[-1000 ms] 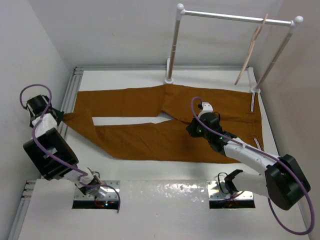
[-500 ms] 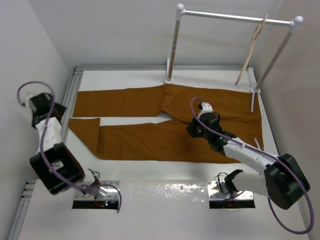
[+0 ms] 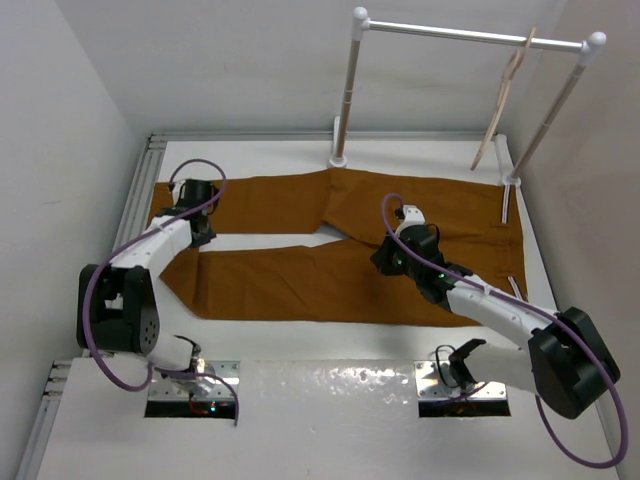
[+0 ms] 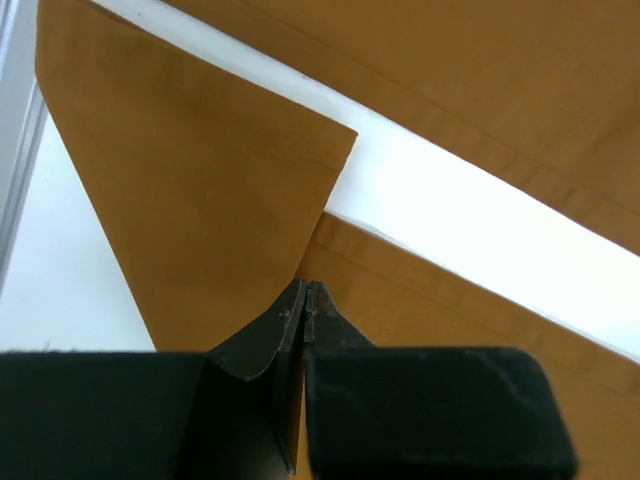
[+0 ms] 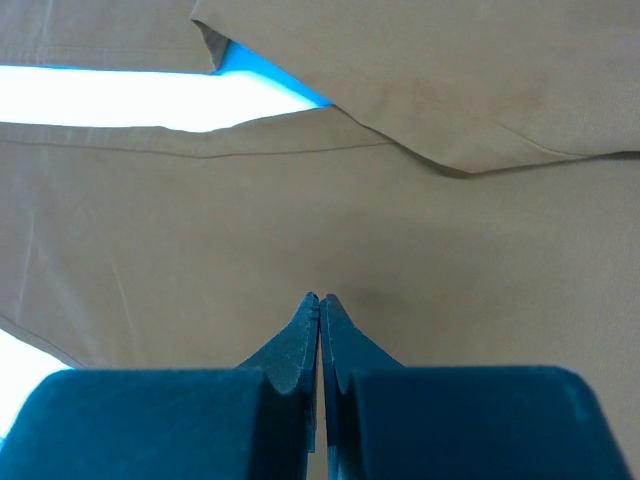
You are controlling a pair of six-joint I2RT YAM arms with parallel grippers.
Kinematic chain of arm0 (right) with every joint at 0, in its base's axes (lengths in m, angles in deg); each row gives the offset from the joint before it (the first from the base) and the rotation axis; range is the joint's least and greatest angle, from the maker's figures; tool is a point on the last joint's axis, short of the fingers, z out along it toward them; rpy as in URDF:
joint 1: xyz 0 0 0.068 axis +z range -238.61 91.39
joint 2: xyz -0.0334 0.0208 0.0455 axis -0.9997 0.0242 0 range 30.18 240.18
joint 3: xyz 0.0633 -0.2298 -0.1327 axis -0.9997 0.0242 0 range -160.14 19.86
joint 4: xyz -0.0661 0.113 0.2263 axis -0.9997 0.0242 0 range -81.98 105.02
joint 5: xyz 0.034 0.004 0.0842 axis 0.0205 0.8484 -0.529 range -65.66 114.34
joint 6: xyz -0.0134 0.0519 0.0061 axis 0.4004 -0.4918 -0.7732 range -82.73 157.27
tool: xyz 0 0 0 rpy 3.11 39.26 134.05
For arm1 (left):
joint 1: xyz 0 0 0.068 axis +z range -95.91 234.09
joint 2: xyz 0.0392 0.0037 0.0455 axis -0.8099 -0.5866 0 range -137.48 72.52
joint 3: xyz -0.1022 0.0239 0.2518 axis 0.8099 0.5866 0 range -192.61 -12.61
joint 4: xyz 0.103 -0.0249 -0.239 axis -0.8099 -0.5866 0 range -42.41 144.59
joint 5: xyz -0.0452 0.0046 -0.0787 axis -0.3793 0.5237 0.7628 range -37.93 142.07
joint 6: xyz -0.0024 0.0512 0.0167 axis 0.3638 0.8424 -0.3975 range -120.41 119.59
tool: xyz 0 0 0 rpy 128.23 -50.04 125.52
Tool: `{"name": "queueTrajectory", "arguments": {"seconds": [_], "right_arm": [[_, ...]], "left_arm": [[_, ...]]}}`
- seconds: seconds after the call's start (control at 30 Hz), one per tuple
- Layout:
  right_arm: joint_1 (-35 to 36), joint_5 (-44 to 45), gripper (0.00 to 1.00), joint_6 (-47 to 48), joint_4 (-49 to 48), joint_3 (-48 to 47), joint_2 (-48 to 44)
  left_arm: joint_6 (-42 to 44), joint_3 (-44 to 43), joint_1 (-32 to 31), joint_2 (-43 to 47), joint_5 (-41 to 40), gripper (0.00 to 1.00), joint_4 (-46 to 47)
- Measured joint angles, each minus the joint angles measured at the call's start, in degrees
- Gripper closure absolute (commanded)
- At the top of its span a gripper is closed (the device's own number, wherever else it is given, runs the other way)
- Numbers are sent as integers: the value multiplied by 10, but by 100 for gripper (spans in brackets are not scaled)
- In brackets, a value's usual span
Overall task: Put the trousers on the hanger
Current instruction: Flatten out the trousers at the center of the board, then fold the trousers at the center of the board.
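Judging from how things lie, the step in hand is straightening and gathering the legs before any hanger work. It goes best if each claw takes a firm bite of cloth rather than sliding closed tips over it.

The flat white table (image 3: 300,335) bears the long rust-brown cloth trousers (image 3: 300,285), spread flat across most of its width. Their long axis runs left to right: the waistband points to the right edge and the two leg ends to the left, with a narrow strip of bare table between the legs.

The white tubular clothes rail (image 3: 450,33) stands at the far right. The thin pale beige clothes hanger (image 3: 503,100) hangs from it, well apart from the cloth and not yet fetched.

The right gripper (image 3: 383,262) sits over the upper thigh of the near leg, its jaws together with nothing seen between them. Whether the tips press the fabric I cannot tell.

The left gripper (image 3: 197,237) is at the left end of the gap between the legs, jaws likewise together and holding nothing visible.

Its wrist view shows the near leg's end turned over into a folded triangular corner (image 4: 200,200). That corner should probably be flattened first. To do so, open the jaws, come down at the fold's edge and pinch the cloth there before pulling leftward along the leg.
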Motion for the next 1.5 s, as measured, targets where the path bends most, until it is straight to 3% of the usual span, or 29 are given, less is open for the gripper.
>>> {"name": "queueTrajectory", "arguments": {"seconds": [0.17,0.37,0.57,1.1,1.17,1.2,1.23,1.5], "right_arm": [[0,-4,100,-2,-2,0,0],[0,-5,100,-2,-4,0,0],[0,-5,100,-2,-4,0,0],[0,-5,100,-2,-4,0,0],[0,-5,100,-2,-4,0,0],[0,-5,100,-2,-4,0,0],[0,-4,100,-2,-4,0,0],[0,-2,100,-2,-4,0,0]], "left_arm": [[5,-26,-11,-18,-37,72,-6],[16,-87,-25,-151,-82,66,5],[20,-92,-33,-181,-102,71,2],[31,-106,-27,-245,-129,70,12],[31,-109,-26,-249,-134,81,11],[30,-112,-24,-255,-137,94,12],[29,-116,-23,-261,-142,100,12],[25,-118,-13,-239,-129,100,2]]}}
